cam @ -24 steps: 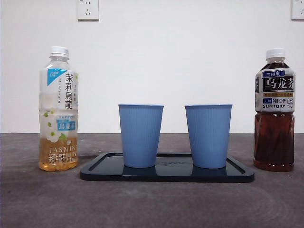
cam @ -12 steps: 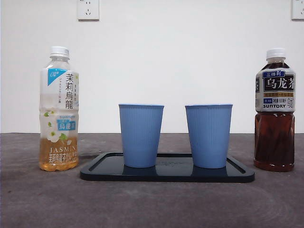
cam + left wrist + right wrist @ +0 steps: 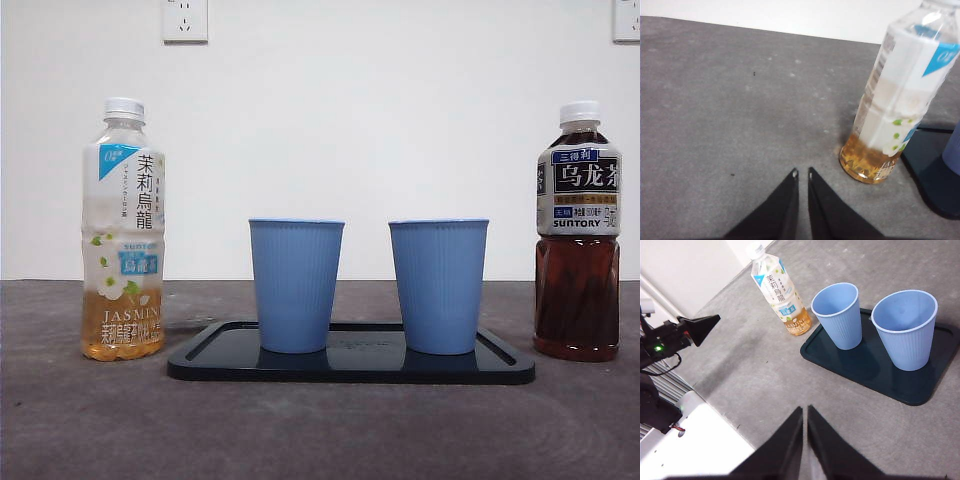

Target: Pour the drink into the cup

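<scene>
A jasmine tea bottle [image 3: 123, 230] with a little amber drink stands left of a dark tray [image 3: 220, 355]. Two empty blue cups [image 3: 296, 285] [image 3: 438, 285] stand on the tray. A dark oolong tea bottle [image 3: 577, 240], white-capped and nearly full, stands at the right. No gripper shows in the front view. My left gripper [image 3: 802, 173] is shut and empty, a short way from the jasmine bottle [image 3: 895, 100]. My right gripper [image 3: 805, 410] is shut and empty, high above the table, looking down on the cups [image 3: 838, 315] [image 3: 903, 330], the tray [image 3: 912, 395] and the jasmine bottle [image 3: 780, 295].
The left arm's black tip [image 3: 702, 325] shows in the right wrist view, left of the jasmine bottle. A black robot base [image 3: 695, 440] stands at the table's edge. The white wall behind holds power sockets [image 3: 185, 20]. The tray's corner [image 3: 932, 170] lies next to the jasmine bottle.
</scene>
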Controlling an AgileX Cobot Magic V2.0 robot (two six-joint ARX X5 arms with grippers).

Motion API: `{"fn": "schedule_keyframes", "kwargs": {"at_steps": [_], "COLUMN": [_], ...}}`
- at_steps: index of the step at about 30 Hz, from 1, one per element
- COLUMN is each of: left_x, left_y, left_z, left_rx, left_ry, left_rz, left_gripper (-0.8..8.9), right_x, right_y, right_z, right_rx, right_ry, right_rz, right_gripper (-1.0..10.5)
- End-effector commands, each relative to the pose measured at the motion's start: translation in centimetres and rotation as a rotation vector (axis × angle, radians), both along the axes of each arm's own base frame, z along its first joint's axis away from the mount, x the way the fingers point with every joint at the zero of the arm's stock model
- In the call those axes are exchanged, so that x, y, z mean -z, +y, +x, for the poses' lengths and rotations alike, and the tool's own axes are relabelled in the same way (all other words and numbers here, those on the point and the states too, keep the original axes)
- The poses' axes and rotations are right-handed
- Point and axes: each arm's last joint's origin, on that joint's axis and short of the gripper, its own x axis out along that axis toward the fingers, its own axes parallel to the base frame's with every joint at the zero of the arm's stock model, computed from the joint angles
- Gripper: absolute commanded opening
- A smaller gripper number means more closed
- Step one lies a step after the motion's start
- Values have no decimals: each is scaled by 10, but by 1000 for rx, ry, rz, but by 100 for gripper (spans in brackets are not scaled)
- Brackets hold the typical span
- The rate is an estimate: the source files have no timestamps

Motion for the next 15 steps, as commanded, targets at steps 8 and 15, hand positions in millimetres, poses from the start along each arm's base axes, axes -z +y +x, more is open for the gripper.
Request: {"fn": "schedule_keyframes", "kwargs": {"at_steps": [8,15], "left_x": [13,17], "left_y": [4,4], "left_z": [0,2], "left_rx": [-43,-60], "left_ry": [-20,-47], "left_rz": [8,16], "left_gripper": [29,29], "right_x": [-5,-5], "right_y": [0,0], "right_z": [-1,-1], "right_rx": [-10,-10], "right_ry": [-28,-28], "right_rz": [2,2], "right_gripper": [12,11]}}
